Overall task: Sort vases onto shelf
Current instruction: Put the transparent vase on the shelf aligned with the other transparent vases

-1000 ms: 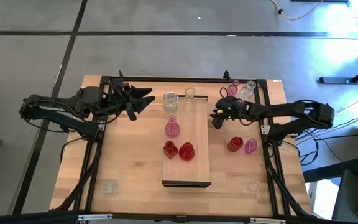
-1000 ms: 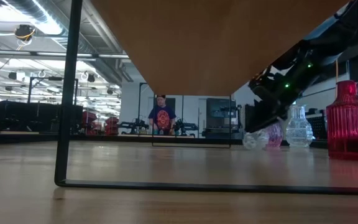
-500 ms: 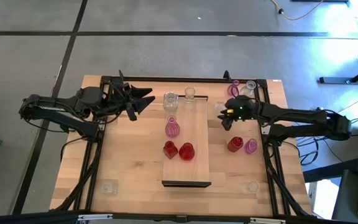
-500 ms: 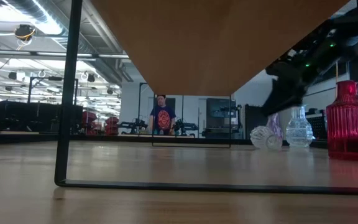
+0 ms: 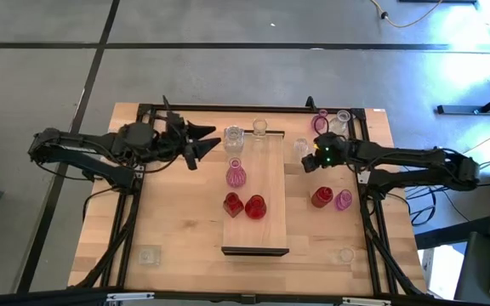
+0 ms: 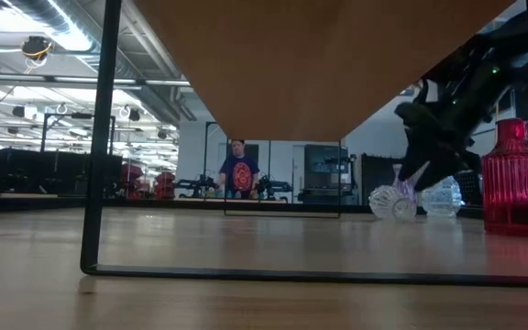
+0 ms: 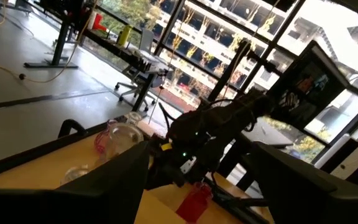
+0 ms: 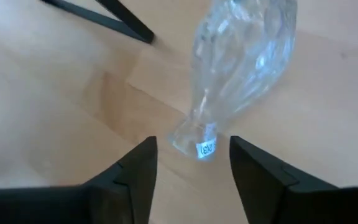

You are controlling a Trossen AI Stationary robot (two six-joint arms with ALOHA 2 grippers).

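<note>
Counting 3 red vases [image 5: 233, 204], 3 pink.

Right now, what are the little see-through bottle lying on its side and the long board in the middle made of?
The clear vase looks like glass: you see the table's wood grain through it, and its ridged sides catch bright glints. It could be clear plastic, though. The shelf looks like pale wood with a smooth matte surface, showing faint grain and a dark end edge.

Grey floor [image 5: 228, 68] with dark seams, bright hall beyond, ceiling ducts [image 6: 53, 23], distant person [image 6: 238, 171].
</note>
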